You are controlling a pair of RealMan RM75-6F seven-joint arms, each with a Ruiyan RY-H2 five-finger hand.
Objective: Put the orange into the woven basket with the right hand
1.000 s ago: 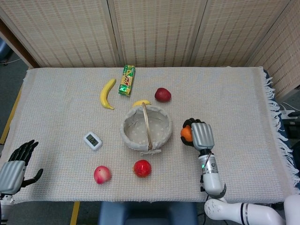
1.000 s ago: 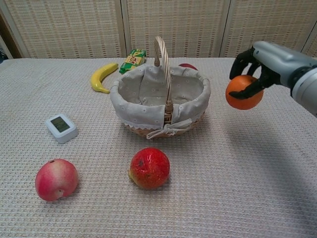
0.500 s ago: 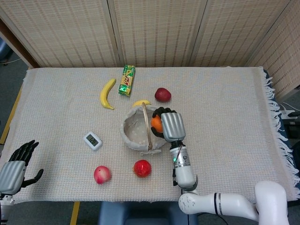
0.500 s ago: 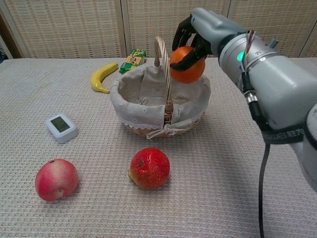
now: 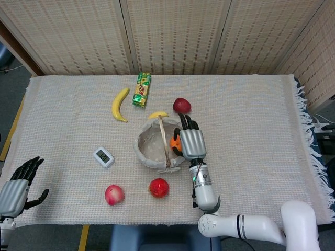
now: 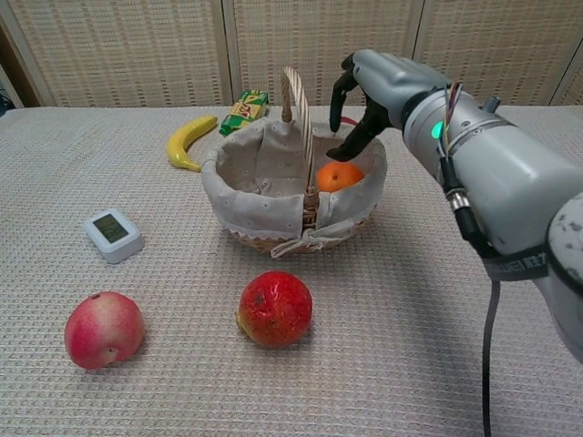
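Observation:
The orange (image 6: 339, 176) lies inside the woven basket (image 6: 264, 205), on the cloth lining right of the handle; in the head view a good part of the orange (image 5: 177, 146) shows. My right hand (image 6: 369, 96) hangs just above it over the basket's right rim, fingers spread and holding nothing; from above, the right hand (image 5: 191, 140) covers part of that side of the basket (image 5: 152, 146). My left hand (image 5: 18, 185) rests open at the table's near left corner, far from the basket.
A red apple (image 6: 274, 308) and a pink apple (image 6: 103, 329) lie in front of the basket. A small white timer (image 6: 112, 235) sits to its left. A banana (image 6: 187, 141), a green snack pack (image 6: 242, 110), a second banana (image 5: 157, 114) and a dark red apple (image 5: 181, 105) lie behind.
My right hand carried the orange leftward from beside the basket to over it, then let go. The orange now lies in the basket and the fingers have opened.

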